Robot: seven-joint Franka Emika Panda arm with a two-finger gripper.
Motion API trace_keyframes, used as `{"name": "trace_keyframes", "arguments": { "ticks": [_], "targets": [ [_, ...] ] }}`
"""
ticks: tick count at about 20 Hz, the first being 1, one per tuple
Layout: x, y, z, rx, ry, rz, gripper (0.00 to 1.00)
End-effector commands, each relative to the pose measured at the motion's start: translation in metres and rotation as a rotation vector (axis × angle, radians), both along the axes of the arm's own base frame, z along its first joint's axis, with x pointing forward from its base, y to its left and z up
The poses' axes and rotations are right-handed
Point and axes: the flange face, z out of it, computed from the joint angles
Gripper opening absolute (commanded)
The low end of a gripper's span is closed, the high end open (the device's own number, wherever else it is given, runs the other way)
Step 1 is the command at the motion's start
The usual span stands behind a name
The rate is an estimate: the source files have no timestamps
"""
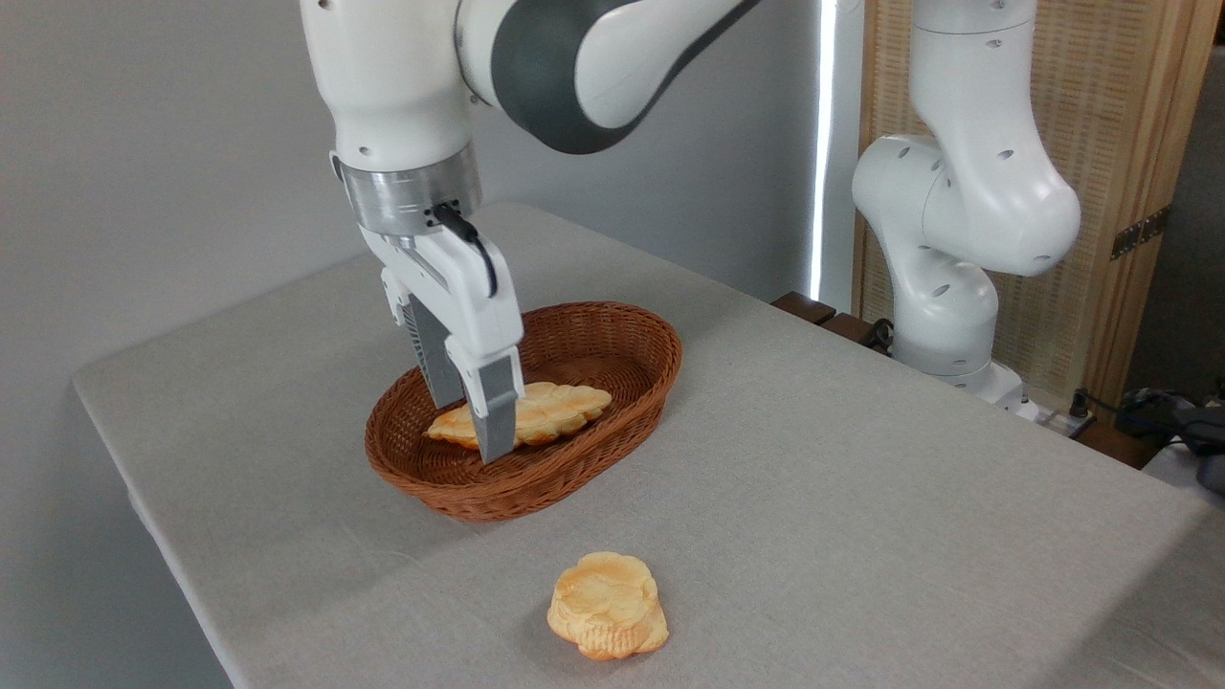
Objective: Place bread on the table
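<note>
The bread (560,410), a long flat golden pastry with braided ridges, lies inside the brown wicker basket (632,402) near the middle of the table (861,459). My gripper (471,429) hovers above the basket, over the bread's left part. Its fingers stand open above the bread, not yet around it, with both tips in view. The bread still looks to be resting on the basket floor.
A smaller round golden bun (608,606) lies on the cloth in front of the basket, near the table's front edge. The arm's white base (943,316) stands beyond the table's far right side. Bare cloth spreads to the right of the basket.
</note>
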Motion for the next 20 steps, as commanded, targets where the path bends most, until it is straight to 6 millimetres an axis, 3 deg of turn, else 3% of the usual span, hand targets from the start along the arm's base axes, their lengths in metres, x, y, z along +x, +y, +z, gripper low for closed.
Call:
{"name": "trace_keyframes", "arguments": {
  "ticks": [1, 5, 9, 12, 16, 20],
  "targets": [
    [-0.015, -0.034, -0.006, -0.010, 0.020, -0.039, 1.00],
    [-0.026, -0.060, -0.013, -0.006, 0.047, -0.096, 1.00],
    [-0.043, -0.092, -0.049, 0.017, 0.114, -0.170, 1.00],
    [-0.047, -0.105, -0.056, 0.021, 0.130, -0.200, 1.00],
    [-0.050, -0.112, -0.063, 0.026, 0.143, -0.216, 1.00],
    [-0.047, -0.115, -0.082, 0.031, 0.176, -0.226, 1.00]
  ]
}}
